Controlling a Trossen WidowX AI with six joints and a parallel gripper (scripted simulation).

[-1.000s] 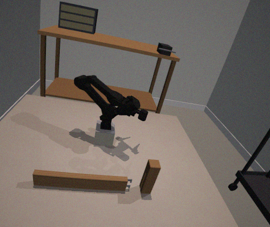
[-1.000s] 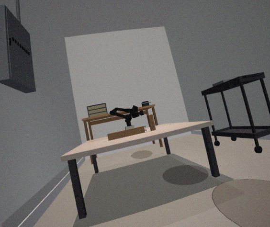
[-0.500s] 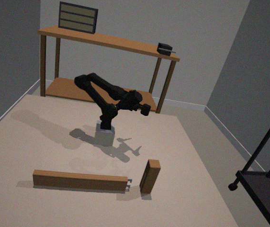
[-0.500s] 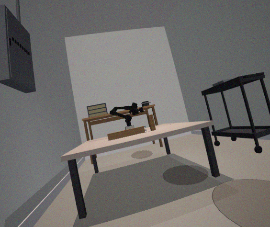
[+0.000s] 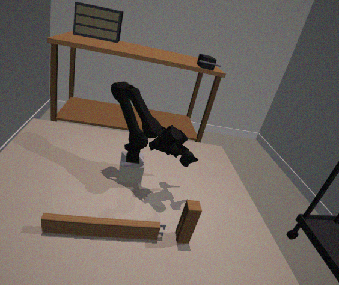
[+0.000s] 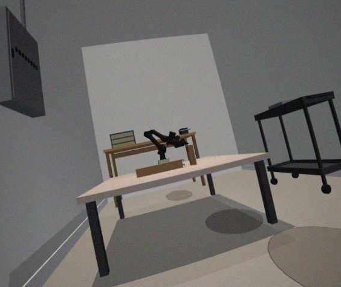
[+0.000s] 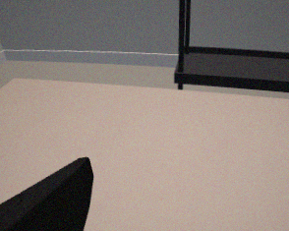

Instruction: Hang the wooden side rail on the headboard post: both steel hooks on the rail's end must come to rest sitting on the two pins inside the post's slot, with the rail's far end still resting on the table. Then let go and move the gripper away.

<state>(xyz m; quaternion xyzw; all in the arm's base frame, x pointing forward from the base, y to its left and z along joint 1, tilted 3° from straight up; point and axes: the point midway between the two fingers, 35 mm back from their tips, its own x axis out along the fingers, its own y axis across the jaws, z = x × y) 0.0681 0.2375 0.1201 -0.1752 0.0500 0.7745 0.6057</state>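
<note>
The rail lies on the near part of the bench, left of the post, its hooks facing the post but apart from it. The claw hangs above the bench, spread wide, with nothing in its grip. Grasping, lifting, hooking onto the pins, letting go and backing off all appear left to do.
</note>
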